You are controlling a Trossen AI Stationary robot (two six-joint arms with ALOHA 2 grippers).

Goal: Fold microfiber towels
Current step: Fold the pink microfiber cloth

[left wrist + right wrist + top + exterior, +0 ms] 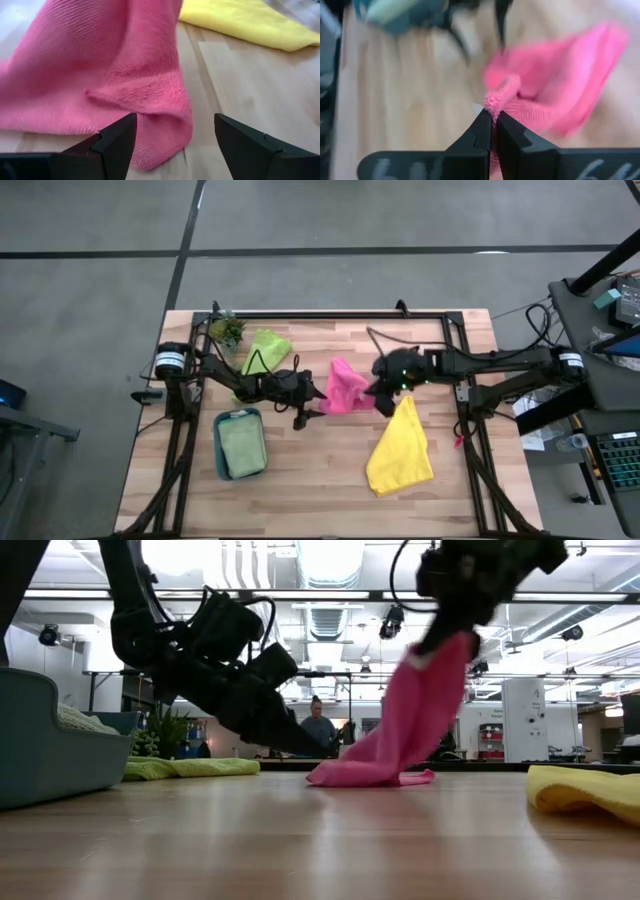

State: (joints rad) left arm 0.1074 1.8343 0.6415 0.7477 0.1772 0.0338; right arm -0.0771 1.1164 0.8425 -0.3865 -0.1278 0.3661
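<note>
Right gripper (491,120) clamped tight on one edge of the pink towel (345,387), lifting it above mid-table (320,480); the lower end drags on the wood, likely so the cloth hangs flat for folding. Left gripper (175,137) part open, low, facing the trailing corner, apparently lining up a second hold. Yellow towel (402,450) lies nearby, unfolded. One sage towel (241,446) sits in the tray (219,442).

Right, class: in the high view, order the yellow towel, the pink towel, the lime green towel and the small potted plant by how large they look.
1. Yellow microfiber towel
2. Pink microfiber towel, bunched and partly lifted
3. Lime green microfiber towel, partly hidden by the arm, so its place against pink is unsure
4. Small green potted plant
</note>
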